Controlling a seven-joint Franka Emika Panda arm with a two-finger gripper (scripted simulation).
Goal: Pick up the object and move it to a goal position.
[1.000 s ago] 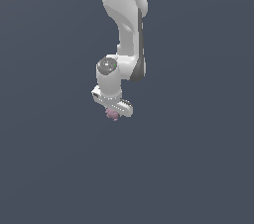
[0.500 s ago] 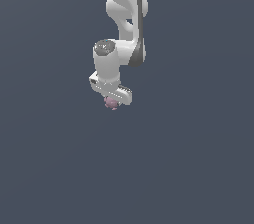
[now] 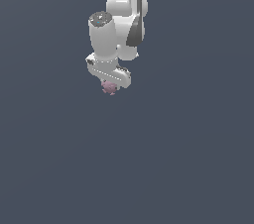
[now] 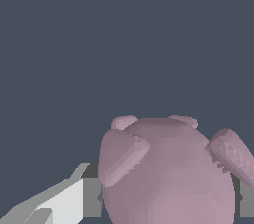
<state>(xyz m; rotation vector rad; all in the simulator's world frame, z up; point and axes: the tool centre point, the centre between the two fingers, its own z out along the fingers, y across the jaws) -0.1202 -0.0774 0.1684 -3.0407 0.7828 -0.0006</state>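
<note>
Pink object (image 3: 109, 87) squeezed tight between the jaws of the gripper (image 3: 110, 87). Carrying step now, probably. Next: hold tight, move to the goal.

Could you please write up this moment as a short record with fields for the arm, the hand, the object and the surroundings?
arm: white Panda arm, reaching down from the top of the exterior view
hand: hand pointing downward, closed on the object
object: dusty-pink knobbly blob, held between the fingers, filling much of the wrist view
surroundings: plain dark grey-blue background; no goal marker visible
</note>
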